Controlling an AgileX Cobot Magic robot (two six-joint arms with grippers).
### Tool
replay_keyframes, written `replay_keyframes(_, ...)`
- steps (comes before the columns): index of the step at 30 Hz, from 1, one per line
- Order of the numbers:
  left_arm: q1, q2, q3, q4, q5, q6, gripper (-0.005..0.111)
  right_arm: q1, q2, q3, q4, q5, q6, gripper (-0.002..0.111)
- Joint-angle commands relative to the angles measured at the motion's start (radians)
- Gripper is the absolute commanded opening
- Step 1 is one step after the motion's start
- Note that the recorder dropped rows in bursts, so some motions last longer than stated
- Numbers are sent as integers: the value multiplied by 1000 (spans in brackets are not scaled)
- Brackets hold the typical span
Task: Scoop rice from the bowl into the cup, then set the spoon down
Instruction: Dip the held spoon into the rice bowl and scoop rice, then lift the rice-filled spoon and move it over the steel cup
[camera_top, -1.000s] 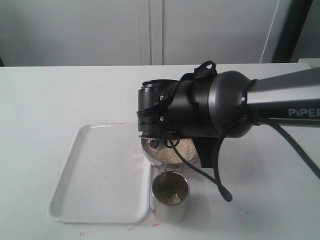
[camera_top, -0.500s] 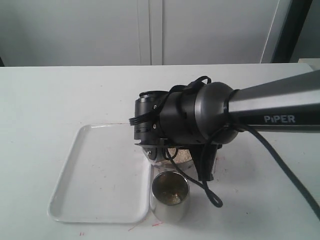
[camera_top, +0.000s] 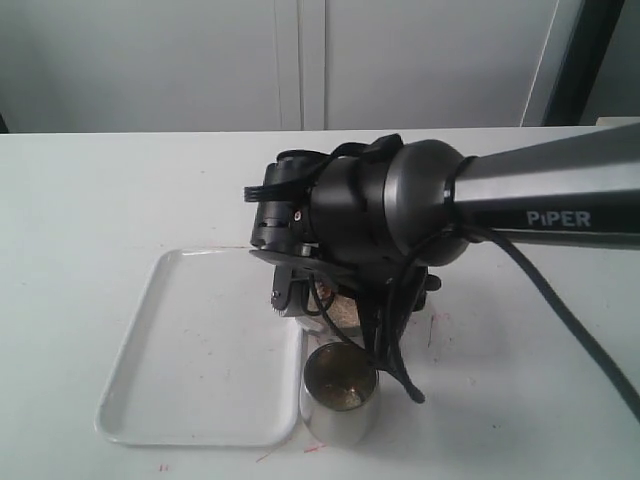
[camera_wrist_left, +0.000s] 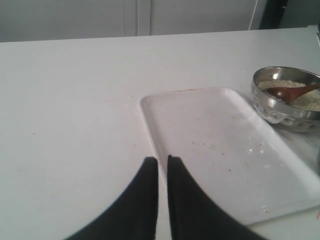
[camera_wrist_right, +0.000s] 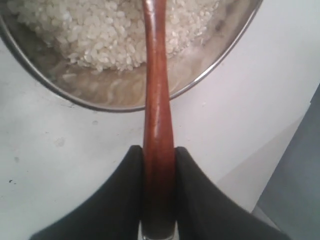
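I am seeing even, diffuse light; shadows are falling soft. Exterior view: the white table (camera_top: 100, 200) is washing out, and the cup (camera_top: 335, 425) at 6 o'clock is glinting. Right wrist view: the spoon (camera_wrist_right: 158, 125) handle is blurring close to the lens.

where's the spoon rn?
The spoon is clamped by its handle in the right gripper, its head down in the bowl on the rice; in the exterior view that bowl sits right of the tray, behind the cup.
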Motion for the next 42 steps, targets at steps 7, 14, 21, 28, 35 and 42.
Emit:
replay_keyframes(7, -3, 1, -6, -10, -3, -5, 14, -84, -41, -4, 118, -1, -8, 0)
replay_keyframes(14, -3, 1, -6, -10, -3, -5, 14, -128, -128, -4, 217, -1, -33, 0)
replay_keyframes(21, -3, 1, -6, -10, -3, -5, 14, -169, -180, 0, 295, -1, -39, 0)
replay_keyframes(28, -3, 1, -6, -10, -3, -5, 14, -173, -239, 65, 375, -98, -35, 0)
replay_keyframes(35, -3, 1, -6, -10, -3, -5, 14, -175, -334, 256, 378, -305, 79, 0)
replay_keyframes(42, -3, 1, -6, -10, -3, -5, 14, -175, -404, 281, 378, -244, 90, 0)
